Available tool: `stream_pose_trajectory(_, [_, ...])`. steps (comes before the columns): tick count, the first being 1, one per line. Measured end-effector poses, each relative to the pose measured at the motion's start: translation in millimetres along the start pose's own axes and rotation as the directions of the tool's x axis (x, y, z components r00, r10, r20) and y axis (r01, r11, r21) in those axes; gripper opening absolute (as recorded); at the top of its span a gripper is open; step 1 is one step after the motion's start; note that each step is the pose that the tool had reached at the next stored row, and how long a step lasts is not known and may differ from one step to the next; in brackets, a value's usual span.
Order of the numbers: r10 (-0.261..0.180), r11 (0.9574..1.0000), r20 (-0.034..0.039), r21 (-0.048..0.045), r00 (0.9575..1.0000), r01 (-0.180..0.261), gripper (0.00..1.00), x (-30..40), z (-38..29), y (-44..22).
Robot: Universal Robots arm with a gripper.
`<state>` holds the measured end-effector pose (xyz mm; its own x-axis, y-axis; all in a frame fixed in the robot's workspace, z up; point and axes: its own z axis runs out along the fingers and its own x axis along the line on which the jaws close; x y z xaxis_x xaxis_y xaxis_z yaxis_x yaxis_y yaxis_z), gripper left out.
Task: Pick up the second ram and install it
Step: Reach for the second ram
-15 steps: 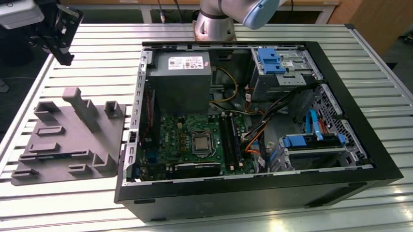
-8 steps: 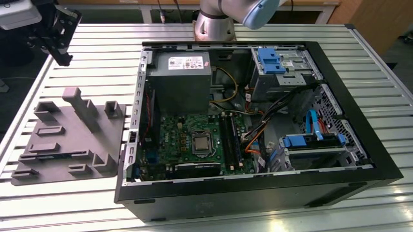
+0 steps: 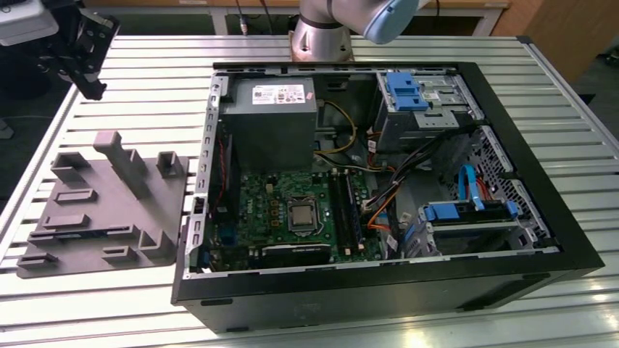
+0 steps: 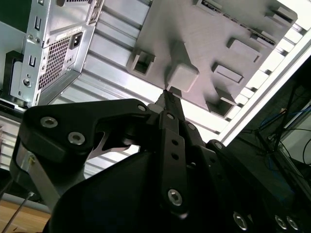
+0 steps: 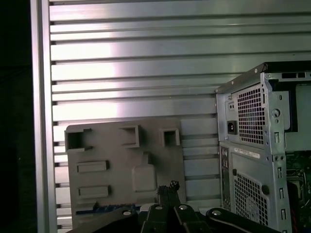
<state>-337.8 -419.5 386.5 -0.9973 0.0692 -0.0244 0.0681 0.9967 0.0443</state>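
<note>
My gripper [image 3: 94,90] hangs high over the table's back corner on the exterior view's left, beyond the grey holder tray [image 3: 106,210]. In both wrist views its black fingers meet at the tip [image 4: 165,92] [image 5: 168,186] with nothing between them, so it is shut and empty. A thin dark green-blue strip, which looks like the second ram [image 5: 104,208], lies along a long slot of the tray [image 5: 126,160], partly hidden by the gripper body. In the exterior view that strip [image 3: 85,232] is faint. The motherboard [image 3: 290,210] with its long black memory slots [image 3: 346,210] lies inside the open computer case.
The open black computer case [image 3: 541,217] fills the table's middle and the exterior view's right, with a grey power supply [image 3: 271,116], blue drive brackets [image 3: 406,90] and loose cables [image 3: 382,203]. The slatted metal table [image 3: 145,72] has a raised edge rail. The arm's base [image 3: 324,36] stands behind the case.
</note>
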Motion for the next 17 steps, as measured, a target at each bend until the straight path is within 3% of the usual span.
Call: stream_pose_trajectory(17, [-0.001,1.0000,0.0001,-0.0001,1.0000,0.001,0.11,5.8,0.3,-3.8])
